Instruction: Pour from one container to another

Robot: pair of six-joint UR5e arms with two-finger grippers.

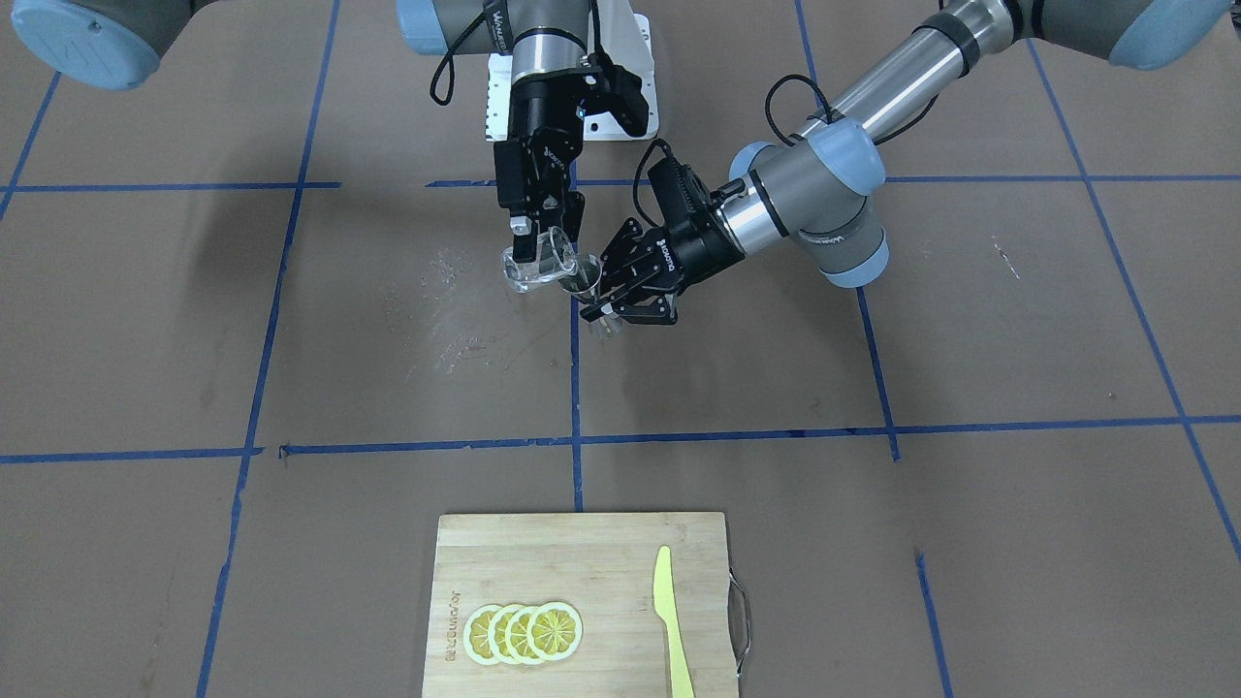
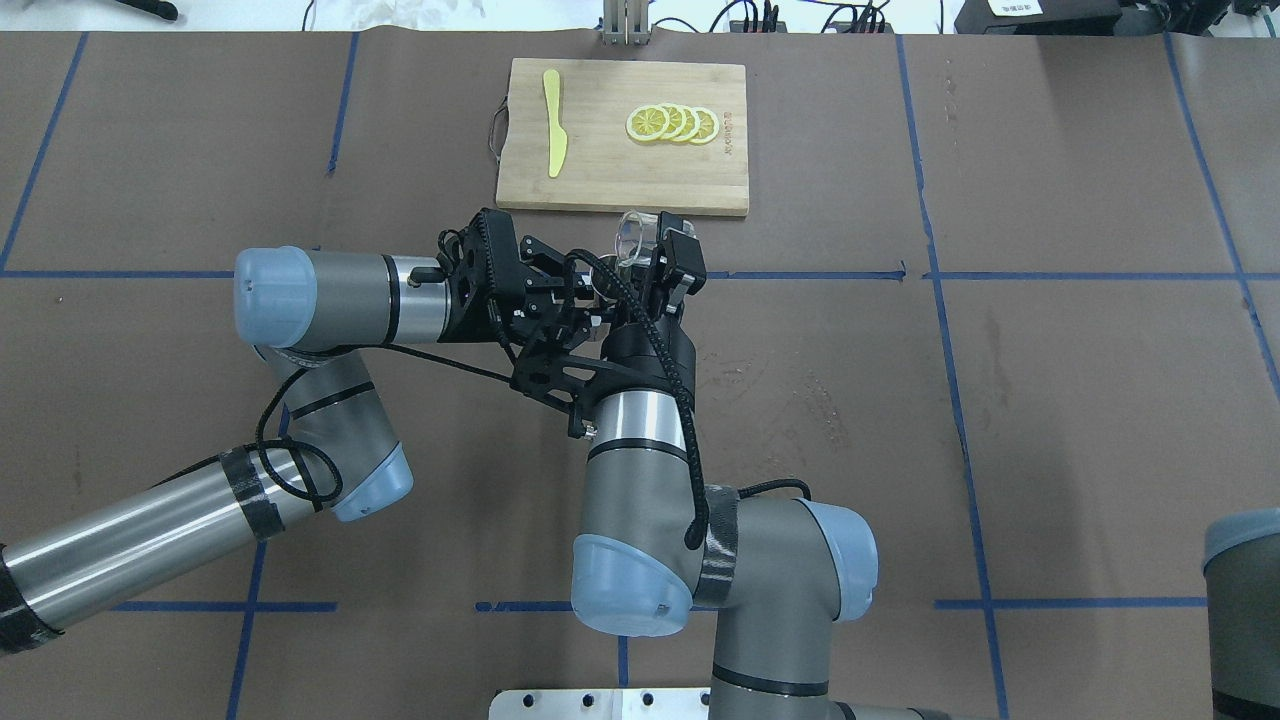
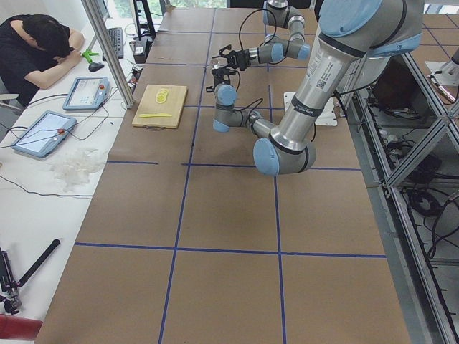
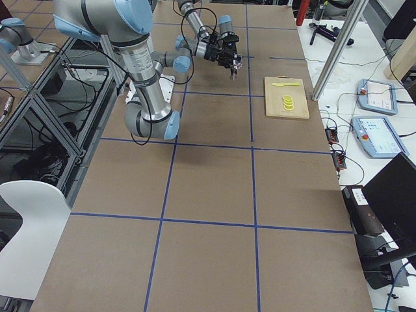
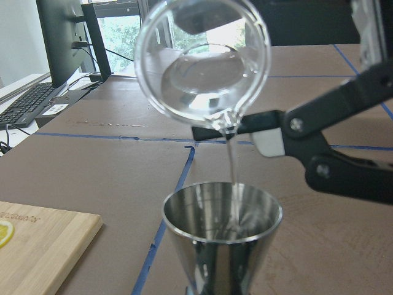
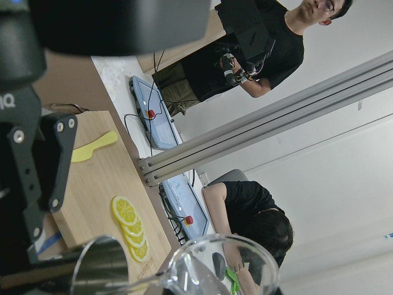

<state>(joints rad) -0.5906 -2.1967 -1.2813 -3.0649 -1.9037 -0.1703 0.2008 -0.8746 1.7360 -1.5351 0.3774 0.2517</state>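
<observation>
Glass cup (image 5: pixel 202 61) above brown taped table (image 1: pixel 873 582)

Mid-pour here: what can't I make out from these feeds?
- Fill level in the jigger: in the left wrist view, reflections on the shiny inside mask the surface.
- Hold of the left gripper on the jigger: cut off by the left wrist view's bottom edge; overhead, the right arm overlaps it.
- Water left in the glass cup: clear on clear, unreadable in the front view.
- Side views: both vessels too small.
</observation>
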